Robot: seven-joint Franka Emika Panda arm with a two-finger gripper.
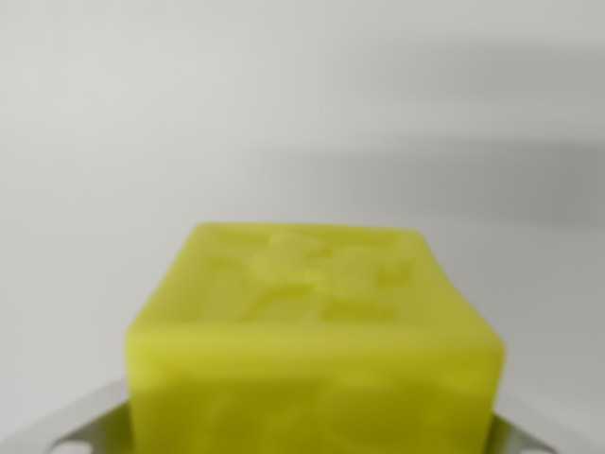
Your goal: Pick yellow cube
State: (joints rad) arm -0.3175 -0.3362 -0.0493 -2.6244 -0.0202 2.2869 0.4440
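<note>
Backdrop is a plain pale grey-white surface [189,113] filling most of the wrist view, matte, no marks; can't tell if it's tabletop or wall. A soft darker shadow band [454,180] runs across it on the wrist view's right, edges fuzzy.

Whole pic is out of focus. Bottom edge cuts off the lower part of the yellow cube [312,350], so its base and what it sits on aren't visible. Gripper [312,440] mostly hidden behind/below the cube: only light grey metal-looking bits w/ small holes peek out at both bottom corners. Fingertips not seen, so can't tell if jaws are apart or clamped on the cube.

Cube sits right up against the gripper, centred betw. the two grey bits, very close to the cam. Bright yellow-green, waxy/translucent look, rounded edges. Top face has shallow raised or sunken relief shapes, too blurred to read.
</note>
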